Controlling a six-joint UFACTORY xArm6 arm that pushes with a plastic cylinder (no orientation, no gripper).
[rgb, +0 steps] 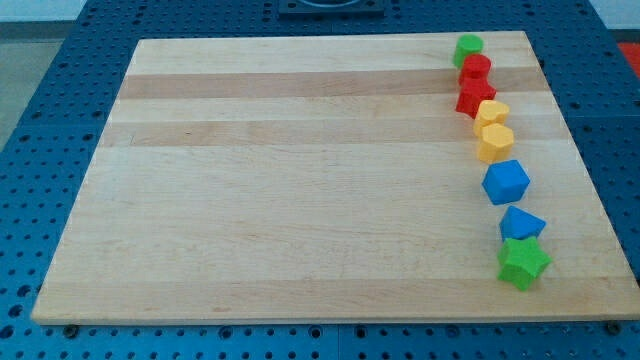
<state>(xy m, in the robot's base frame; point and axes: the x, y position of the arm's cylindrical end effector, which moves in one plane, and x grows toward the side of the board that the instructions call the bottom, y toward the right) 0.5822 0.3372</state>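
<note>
You see eight blocks strung down the wooden board's (300, 200) right side, from green cylinder (467, 47) to green star (523, 263); my tip is out of view, so its state cannot be told.

Wood board (300, 180) on blue pegboard table (60, 100); dark mount (330, 8) at top.

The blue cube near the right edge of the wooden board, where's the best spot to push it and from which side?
Probably the blue cube on its flat left face, approached from the view's left: open wooden board lies there, while neighbours crowd above and below. My tip is not in view.
</note>
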